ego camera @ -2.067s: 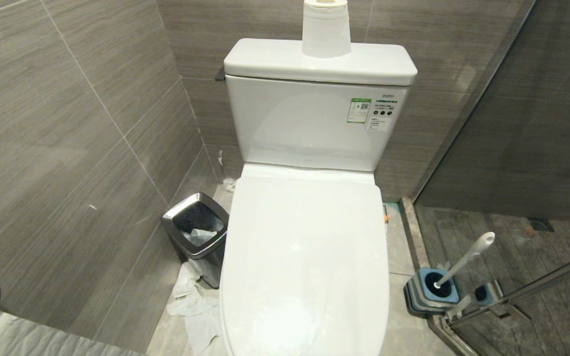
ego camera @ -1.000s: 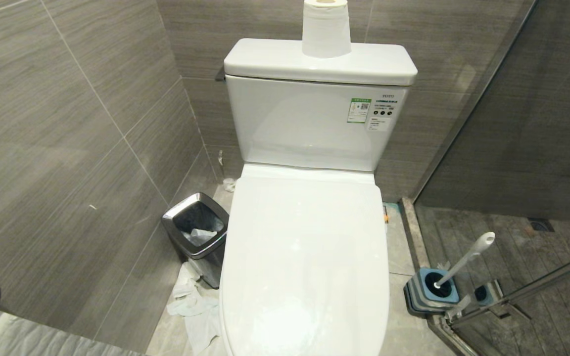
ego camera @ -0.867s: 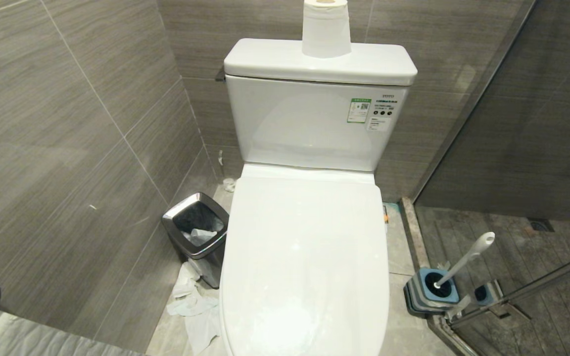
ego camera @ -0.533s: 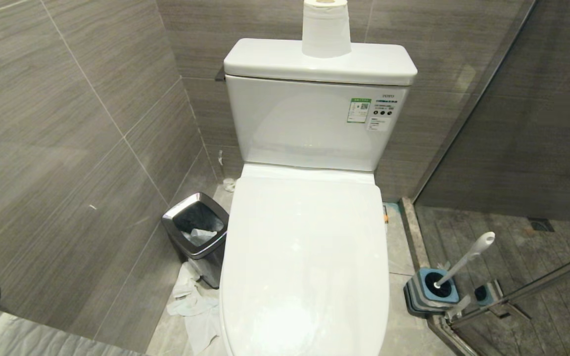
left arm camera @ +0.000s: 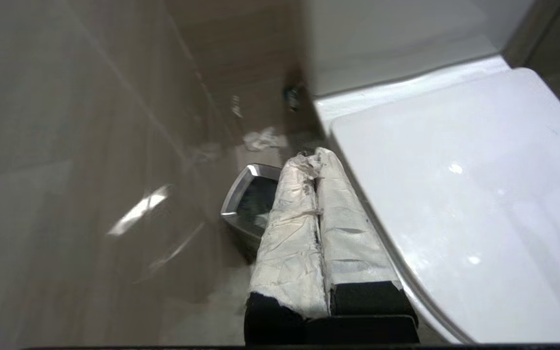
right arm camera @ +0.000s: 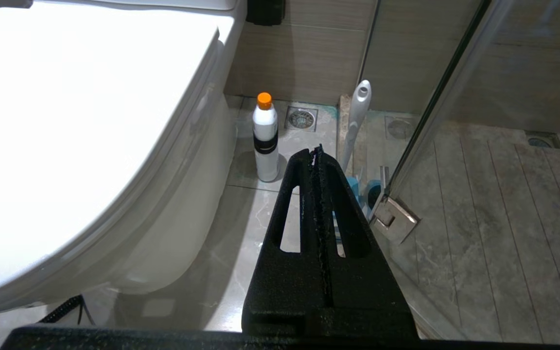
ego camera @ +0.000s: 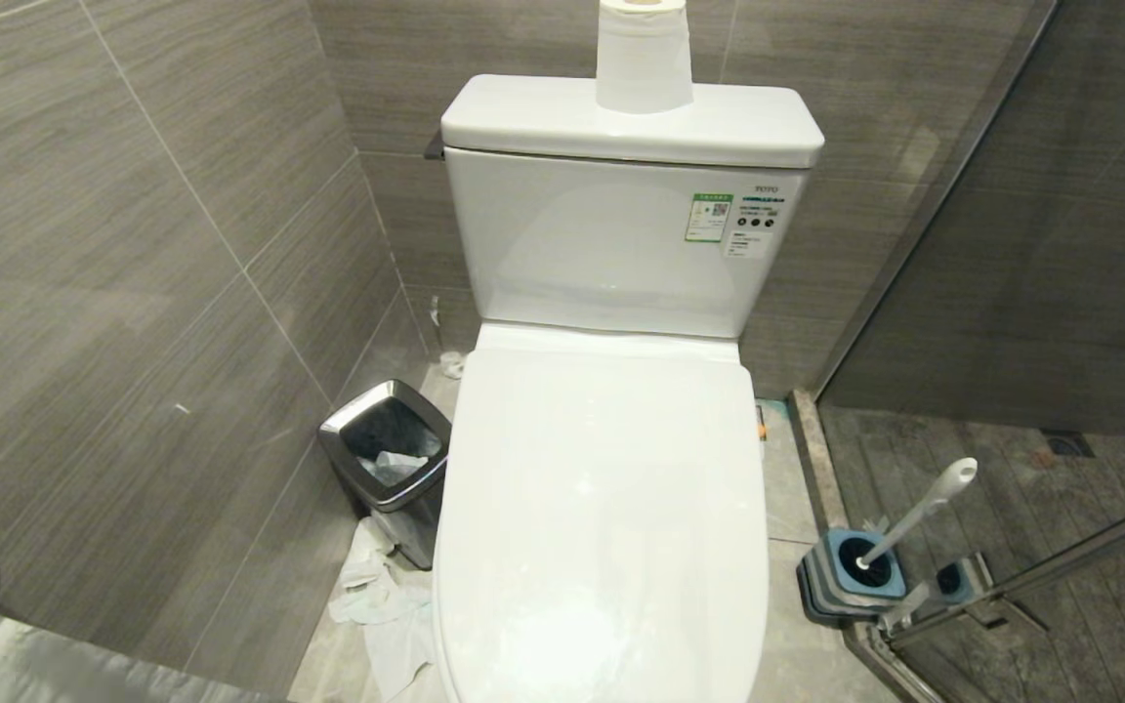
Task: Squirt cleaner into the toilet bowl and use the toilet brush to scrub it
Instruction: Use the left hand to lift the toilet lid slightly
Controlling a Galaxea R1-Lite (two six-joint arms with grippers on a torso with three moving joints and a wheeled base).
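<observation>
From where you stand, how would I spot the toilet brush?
Start at the white toilet with its lid shut, then look at the floor on its right, by the glass shower door. The toilet brush leans in a blue-and-grey striped holder; only its slim white handle shows.

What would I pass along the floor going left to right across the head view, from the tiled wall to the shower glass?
Steel bin with crumpled paper on the floor in front of it → toilet, lid closed → striped holder with the toilet brush standing in it → glass shower door.
</observation>
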